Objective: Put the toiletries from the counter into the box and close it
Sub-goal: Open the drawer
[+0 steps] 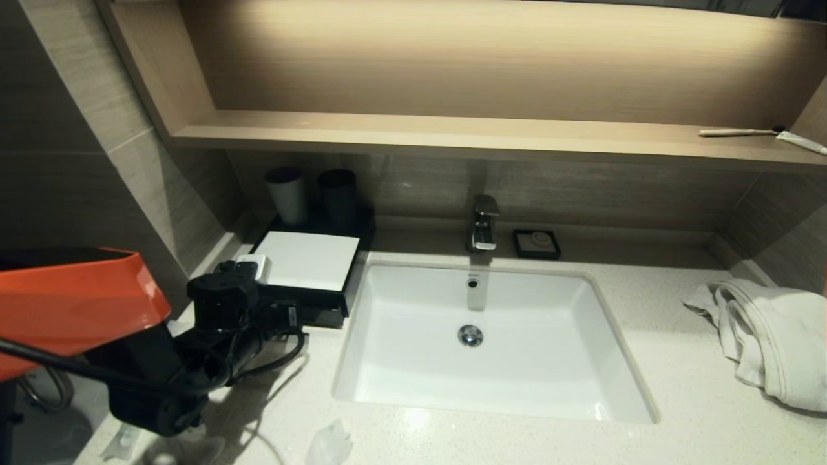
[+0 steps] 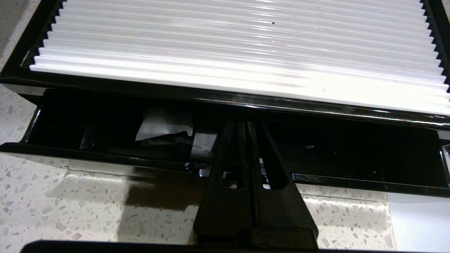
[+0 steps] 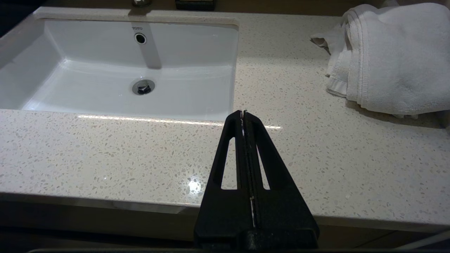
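The black box with a white ribbed top (image 1: 307, 258) stands on the counter left of the sink. Its drawer (image 2: 98, 158) is pulled partly out. A white packet (image 2: 163, 123) and a second small sachet (image 2: 204, 140) lie inside it. My left gripper (image 2: 242, 123) is shut, its tips reaching over the drawer's front wall into the opening, with nothing seen between them. In the head view the left wrist (image 1: 223, 300) sits just in front of the box. A crumpled white packet (image 1: 329, 442) lies on the counter near the front edge. My right gripper (image 3: 243, 112) is shut and empty above the counter's front edge.
The white sink (image 1: 413, 361) fills the middle, with the tap (image 1: 483, 223) and a soap dish (image 1: 536, 243) behind it. Two cups (image 1: 287, 194) stand behind the box. A white towel (image 1: 769, 336) lies at the right. A toothbrush (image 1: 736, 132) and tube (image 1: 801, 142) lie on the shelf.
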Tool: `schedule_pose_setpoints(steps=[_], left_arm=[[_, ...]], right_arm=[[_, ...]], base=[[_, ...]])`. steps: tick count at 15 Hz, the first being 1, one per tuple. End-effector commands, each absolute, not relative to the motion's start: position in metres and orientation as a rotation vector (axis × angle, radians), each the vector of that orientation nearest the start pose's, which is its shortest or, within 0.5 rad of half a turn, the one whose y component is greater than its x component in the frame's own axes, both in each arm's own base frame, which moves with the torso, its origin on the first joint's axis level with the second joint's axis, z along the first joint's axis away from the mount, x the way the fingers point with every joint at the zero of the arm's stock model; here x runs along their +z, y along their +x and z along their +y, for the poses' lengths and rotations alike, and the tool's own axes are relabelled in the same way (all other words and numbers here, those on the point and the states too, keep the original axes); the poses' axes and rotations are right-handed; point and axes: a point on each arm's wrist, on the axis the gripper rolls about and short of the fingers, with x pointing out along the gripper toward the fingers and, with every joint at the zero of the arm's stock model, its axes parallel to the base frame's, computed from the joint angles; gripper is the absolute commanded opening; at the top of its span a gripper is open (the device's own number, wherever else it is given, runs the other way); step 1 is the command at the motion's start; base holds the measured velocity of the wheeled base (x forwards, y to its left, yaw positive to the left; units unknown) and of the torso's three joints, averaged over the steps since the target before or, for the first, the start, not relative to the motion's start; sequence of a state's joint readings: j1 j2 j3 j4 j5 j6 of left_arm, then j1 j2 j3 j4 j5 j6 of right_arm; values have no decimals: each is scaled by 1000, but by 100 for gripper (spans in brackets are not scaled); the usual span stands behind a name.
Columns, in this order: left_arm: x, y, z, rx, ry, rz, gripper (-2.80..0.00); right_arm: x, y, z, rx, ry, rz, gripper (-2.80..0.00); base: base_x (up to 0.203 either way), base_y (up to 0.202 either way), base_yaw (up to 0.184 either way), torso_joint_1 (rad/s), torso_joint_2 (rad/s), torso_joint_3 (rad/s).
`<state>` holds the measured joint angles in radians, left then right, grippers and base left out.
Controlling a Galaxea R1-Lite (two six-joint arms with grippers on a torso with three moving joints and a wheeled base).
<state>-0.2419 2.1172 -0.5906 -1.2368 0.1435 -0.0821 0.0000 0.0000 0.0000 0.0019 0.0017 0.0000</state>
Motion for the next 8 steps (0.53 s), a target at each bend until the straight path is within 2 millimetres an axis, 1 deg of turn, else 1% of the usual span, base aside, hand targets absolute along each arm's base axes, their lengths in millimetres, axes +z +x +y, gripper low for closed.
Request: schedule_pose_setpoints(steps=[1,8], left_arm=[[57,328,-77,-84,-27,286,-280],[59,326,-77,-84,-25,299,-280]], right_arm=[[75,-23,0,2,0,2,-280],[75,-23,0,2,-2,2,-280]], base=[[0,0,0,0,0,0],[0,0,0,0,0,0]])
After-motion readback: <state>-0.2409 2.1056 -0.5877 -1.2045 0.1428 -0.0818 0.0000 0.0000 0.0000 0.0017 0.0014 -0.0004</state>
